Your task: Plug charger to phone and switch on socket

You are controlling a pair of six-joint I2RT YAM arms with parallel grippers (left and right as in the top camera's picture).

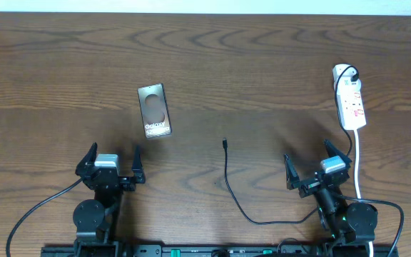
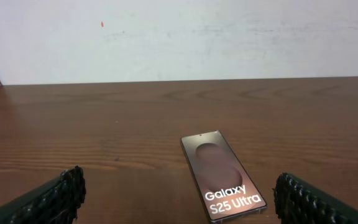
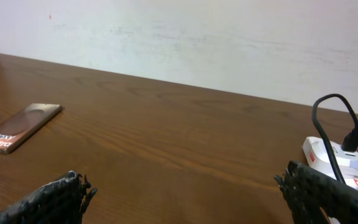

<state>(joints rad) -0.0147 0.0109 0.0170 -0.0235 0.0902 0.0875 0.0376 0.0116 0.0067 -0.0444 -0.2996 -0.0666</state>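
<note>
The phone (image 1: 154,111), a brown-bronze slab with white "Galaxy" lettering, lies flat on the table left of centre; it also shows in the left wrist view (image 2: 222,174) and at the left edge of the right wrist view (image 3: 18,127). The charger cable (image 1: 228,178) is thin and black, its plug tip (image 1: 224,143) lying free mid-table. The socket (image 1: 350,100) is a white power strip at the far right, with a round white plug at its far end and a black lead in it (image 3: 337,152). My left gripper (image 1: 113,163) is open and empty, just near of the phone. My right gripper (image 1: 318,165) is open and empty, near of the socket.
The socket's white cord (image 1: 357,164) runs down the right side past my right arm. The black cable loops toward the front edge (image 1: 262,221). A white wall (image 2: 179,37) stands behind the table's far edge.
</note>
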